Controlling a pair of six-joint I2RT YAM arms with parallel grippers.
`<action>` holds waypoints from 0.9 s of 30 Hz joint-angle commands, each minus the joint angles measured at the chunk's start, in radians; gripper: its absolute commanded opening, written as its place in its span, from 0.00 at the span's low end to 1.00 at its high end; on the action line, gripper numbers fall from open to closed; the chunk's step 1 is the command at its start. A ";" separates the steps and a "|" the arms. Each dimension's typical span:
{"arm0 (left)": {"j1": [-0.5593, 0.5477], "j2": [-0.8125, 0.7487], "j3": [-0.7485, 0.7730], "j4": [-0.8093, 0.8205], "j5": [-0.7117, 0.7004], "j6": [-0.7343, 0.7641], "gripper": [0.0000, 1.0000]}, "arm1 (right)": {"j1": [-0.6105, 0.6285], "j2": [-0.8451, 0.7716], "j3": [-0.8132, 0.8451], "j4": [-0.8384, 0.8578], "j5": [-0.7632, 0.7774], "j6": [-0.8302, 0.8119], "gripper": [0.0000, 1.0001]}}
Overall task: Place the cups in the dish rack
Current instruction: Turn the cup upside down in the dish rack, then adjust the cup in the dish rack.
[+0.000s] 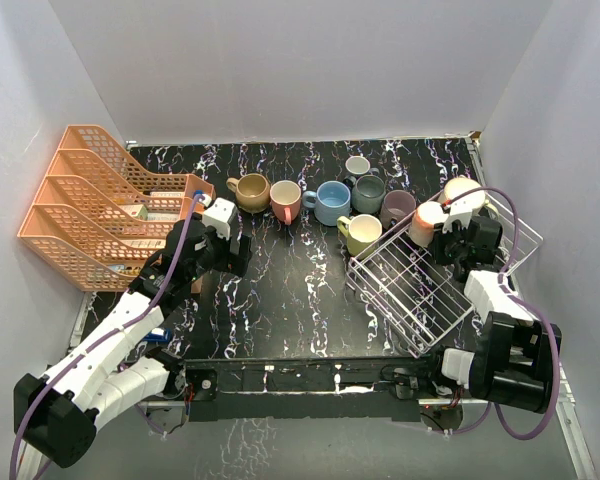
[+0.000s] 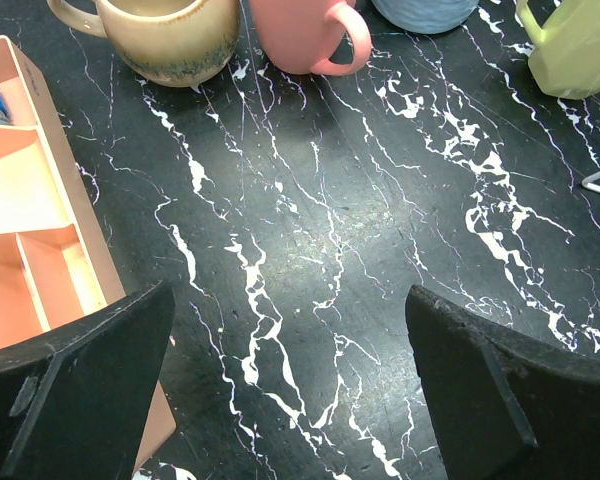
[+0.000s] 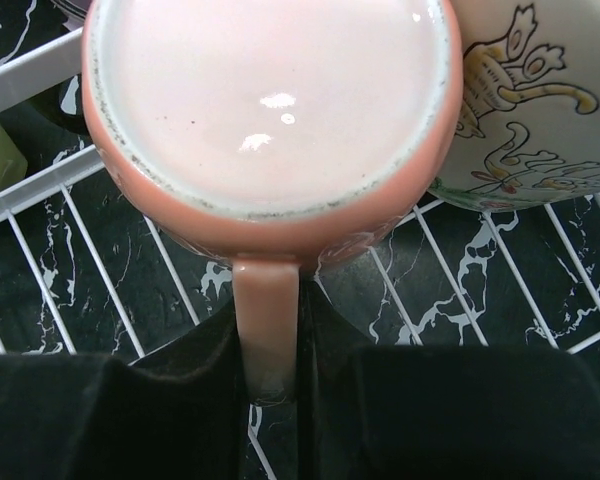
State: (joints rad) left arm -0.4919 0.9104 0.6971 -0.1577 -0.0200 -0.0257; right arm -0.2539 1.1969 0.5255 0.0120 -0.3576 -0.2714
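Note:
My right gripper (image 1: 448, 235) is shut on the handle (image 3: 266, 325) of a peach mug (image 1: 426, 222), held at the far end of the white wire dish rack (image 1: 420, 285). In the right wrist view the mug (image 3: 270, 110) is over the rack wires (image 3: 40, 260), next to a cream patterned mug (image 3: 535, 110). My left gripper (image 1: 230, 250) is open and empty above the table (image 2: 290, 390). Tan (image 1: 250, 192), pink (image 1: 285, 200), blue (image 1: 331, 203), small grey (image 1: 357, 166), grey-teal (image 1: 368, 193), mauve (image 1: 397, 208) and pale yellow (image 1: 361, 234) mugs stand on the table.
An orange tiered tray organizer (image 1: 90, 205) stands at the left; its edge (image 2: 30, 220) is beside my left finger. Tan (image 2: 165, 35), pink (image 2: 305, 35) and pale yellow (image 2: 575, 50) mugs lie ahead of the left gripper. The rack sits tilted at the right.

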 commanded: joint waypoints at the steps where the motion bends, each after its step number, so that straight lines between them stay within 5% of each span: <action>1: 0.007 0.002 -0.005 0.010 -0.013 0.009 0.97 | 0.013 0.018 0.020 0.220 0.014 0.020 0.10; 6: 0.008 0.007 -0.004 0.011 -0.014 0.010 0.97 | 0.013 0.059 0.035 0.223 0.015 0.028 0.16; 20: 0.007 0.010 -0.005 0.010 -0.017 0.011 0.97 | -0.017 -0.063 0.085 0.006 -0.121 -0.098 0.68; 27: 0.007 0.007 -0.006 0.009 -0.017 0.010 0.97 | -0.132 -0.167 0.090 -0.070 -0.234 -0.123 0.72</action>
State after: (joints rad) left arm -0.4919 0.9253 0.6933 -0.1574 -0.0219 -0.0257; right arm -0.3336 1.0817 0.5602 -0.0296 -0.4934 -0.3595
